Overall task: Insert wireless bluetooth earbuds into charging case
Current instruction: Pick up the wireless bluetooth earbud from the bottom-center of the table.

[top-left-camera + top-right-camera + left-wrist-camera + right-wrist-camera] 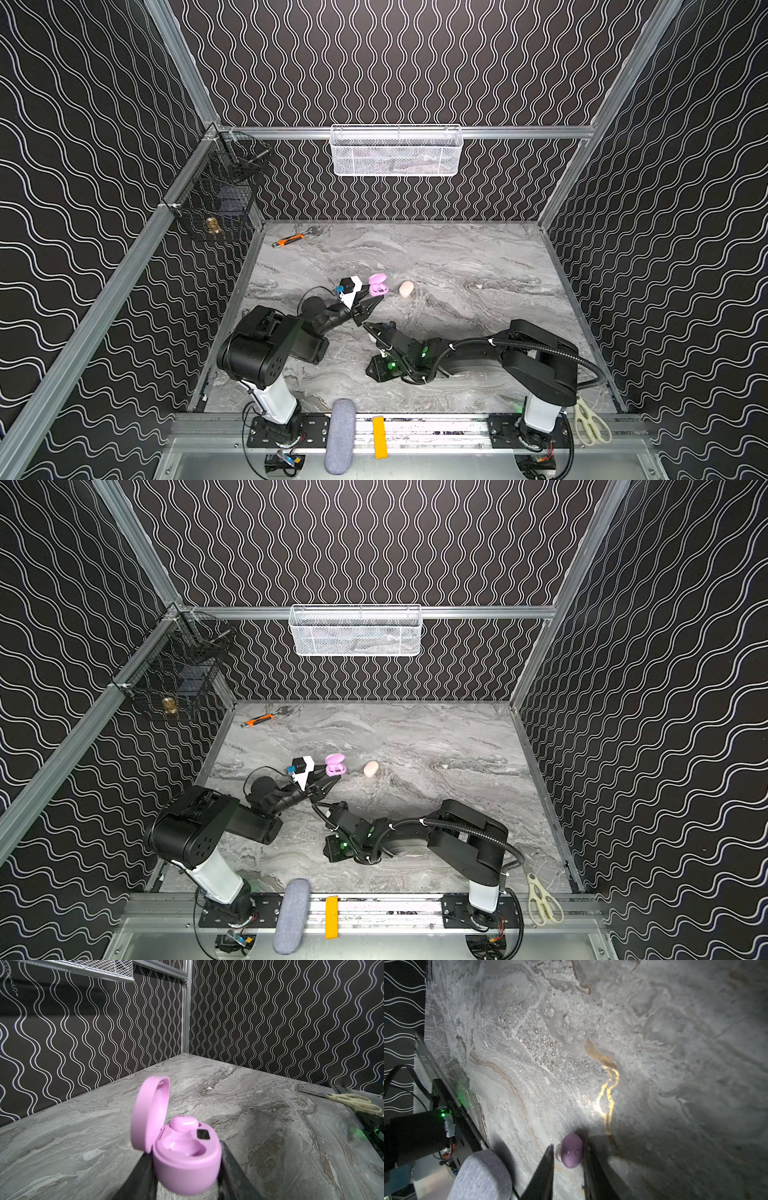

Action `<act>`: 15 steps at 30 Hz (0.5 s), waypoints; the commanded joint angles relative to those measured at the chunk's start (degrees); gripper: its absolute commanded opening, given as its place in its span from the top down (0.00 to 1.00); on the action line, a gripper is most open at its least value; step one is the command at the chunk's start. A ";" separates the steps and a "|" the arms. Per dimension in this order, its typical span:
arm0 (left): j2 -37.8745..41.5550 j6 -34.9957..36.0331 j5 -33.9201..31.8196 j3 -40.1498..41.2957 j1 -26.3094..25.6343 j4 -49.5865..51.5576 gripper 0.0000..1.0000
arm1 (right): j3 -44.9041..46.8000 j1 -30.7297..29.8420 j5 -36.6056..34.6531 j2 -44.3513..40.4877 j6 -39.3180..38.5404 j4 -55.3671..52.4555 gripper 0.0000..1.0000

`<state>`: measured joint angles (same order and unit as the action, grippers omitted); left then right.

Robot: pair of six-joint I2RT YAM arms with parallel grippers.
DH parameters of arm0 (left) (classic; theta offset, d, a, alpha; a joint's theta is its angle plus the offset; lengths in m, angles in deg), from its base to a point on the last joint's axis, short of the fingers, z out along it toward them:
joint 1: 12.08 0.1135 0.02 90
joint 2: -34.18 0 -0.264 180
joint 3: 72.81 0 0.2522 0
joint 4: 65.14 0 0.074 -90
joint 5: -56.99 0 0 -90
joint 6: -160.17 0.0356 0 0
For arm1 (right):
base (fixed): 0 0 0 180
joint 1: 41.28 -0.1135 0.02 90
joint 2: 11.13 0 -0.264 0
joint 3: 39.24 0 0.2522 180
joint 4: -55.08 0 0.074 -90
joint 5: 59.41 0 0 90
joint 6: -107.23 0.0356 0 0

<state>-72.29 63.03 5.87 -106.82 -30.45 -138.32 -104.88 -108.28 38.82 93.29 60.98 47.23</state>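
Note:
My left gripper (185, 1153) is shut on the base of a lilac-pink charging case (187, 1169), seen in both top views (378, 284) (335, 765), with its lid standing open. One pink earbud (184, 1123) sits in the far socket, and the near socket is empty. In front of it, low over the table, my right gripper (366, 325) (567, 1147) has its fingers closing around a second lilac earbud (571, 1153). A shut cream case (406, 289) lies right of the pink one.
An orange-handled tool (291, 240) lies at the back left. Cream scissors (590, 419), a grey padded roll (340, 436) and a yellow block (379, 436) rest on the front rail. A white mesh basket (395, 151) and a black wire basket (220, 195) hang on the walls.

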 commanded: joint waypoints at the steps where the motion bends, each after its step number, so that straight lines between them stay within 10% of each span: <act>1: -0.25 -0.16 0.24 -0.45 0.17 -1.86 0.63 | -0.29 0.04 -0.49 0.43 0.64 -0.90 0.73; 15: -0.24 -0.14 0.32 -0.40 0.10 -1.84 0.63 | 0.12 0.29 -0.85 0.08 0.73 -0.81 0.76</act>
<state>-72.29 63.03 5.84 -106.82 -30.45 -138.32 -104.79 -107.98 38.78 93.33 61.20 47.23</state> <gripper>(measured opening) 0.416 0.239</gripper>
